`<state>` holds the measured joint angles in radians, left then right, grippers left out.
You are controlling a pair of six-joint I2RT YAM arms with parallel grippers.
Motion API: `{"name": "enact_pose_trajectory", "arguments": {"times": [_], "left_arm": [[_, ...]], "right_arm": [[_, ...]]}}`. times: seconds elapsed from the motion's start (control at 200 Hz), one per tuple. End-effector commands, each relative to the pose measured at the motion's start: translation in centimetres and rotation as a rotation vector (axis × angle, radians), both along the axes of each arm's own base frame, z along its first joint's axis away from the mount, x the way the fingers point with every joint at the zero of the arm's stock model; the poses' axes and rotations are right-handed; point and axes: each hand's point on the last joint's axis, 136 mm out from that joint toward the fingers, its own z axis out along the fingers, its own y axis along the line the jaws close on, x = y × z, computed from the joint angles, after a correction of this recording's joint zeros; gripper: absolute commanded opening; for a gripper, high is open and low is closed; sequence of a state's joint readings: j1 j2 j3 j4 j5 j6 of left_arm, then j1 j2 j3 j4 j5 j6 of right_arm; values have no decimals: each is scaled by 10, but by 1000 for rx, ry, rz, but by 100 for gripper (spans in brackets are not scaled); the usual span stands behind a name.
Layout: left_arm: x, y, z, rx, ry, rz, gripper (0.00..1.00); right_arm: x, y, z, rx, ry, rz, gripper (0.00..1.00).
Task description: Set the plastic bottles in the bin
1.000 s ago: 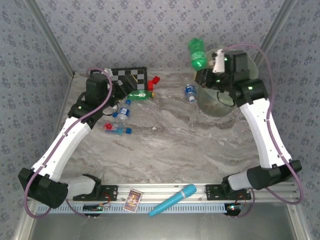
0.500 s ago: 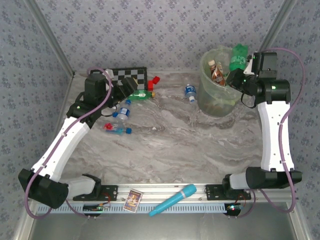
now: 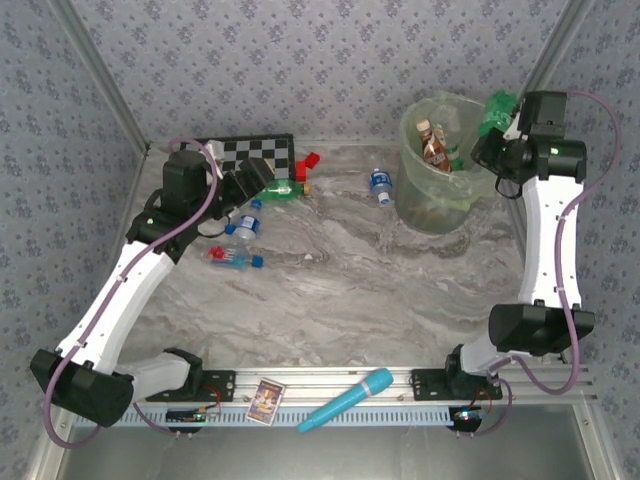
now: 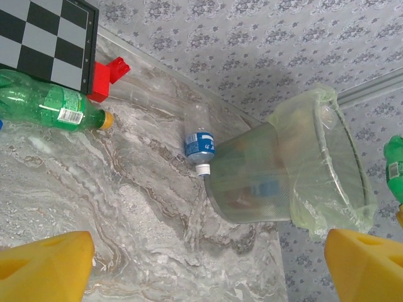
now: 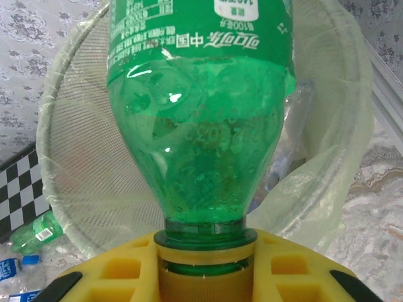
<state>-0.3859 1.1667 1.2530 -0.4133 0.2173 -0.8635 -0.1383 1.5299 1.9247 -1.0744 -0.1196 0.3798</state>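
Note:
My right gripper (image 5: 204, 277) is shut on the neck of a green plastic bottle (image 5: 201, 126), held base-first toward the mouth of the bin (image 5: 75, 176). From above, that bottle (image 3: 497, 108) hangs at the right rim of the pale bin (image 3: 412, 190), which holds a brown bottle (image 3: 433, 147). My left gripper (image 3: 255, 178) stands open above the table's back left, its yellow fingertips (image 4: 44, 264) wide apart with nothing between them. Another green bottle (image 3: 280, 190) lies beside it. A clear blue-labelled bottle (image 4: 199, 141) lies against the bin's base (image 4: 252, 189). Two clear bottles (image 3: 245, 225) (image 3: 232, 258) lie nearer.
A checkerboard (image 3: 250, 152) and a red block (image 3: 308, 163) sit at the back left. A turquoise microphone-shaped object (image 3: 350, 398) and a small card (image 3: 266, 397) lie on the front rail. Patterned walls close in the back and both sides.
My right arm has swung the green bottle from the bin's left side across to its right rim. The left arm has shifted only slightly.

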Motion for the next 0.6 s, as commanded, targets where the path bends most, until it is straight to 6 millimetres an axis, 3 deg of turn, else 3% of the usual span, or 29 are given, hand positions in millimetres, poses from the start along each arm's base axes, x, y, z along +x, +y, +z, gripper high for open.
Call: {"name": "enact_pose_trajectory", "arguments": {"times": [0.0,0.045,0.09,0.105,0.33,0.595], "left_arm": [[-4,3,4,5,-16,-4,94],[-4,3,3,5,-13,-3,94],[-4,3,2,5,-10,-2,94],[-5,4,2,6,-10,-1,94],[-2,4,-3,12,0,8,94],[10,2,-16,41,29,16,95]], "right_arm": [[4,-3,10,-33,-18,18,44],[5,-5,11,-48,-10,20,62],[6,-8,11,-62,1,16,96],[6,-8,11,-65,1,16,100],[4,-10,29,-89,-55,10,100],[-5,4,42,-99,-93,47,100]]}}
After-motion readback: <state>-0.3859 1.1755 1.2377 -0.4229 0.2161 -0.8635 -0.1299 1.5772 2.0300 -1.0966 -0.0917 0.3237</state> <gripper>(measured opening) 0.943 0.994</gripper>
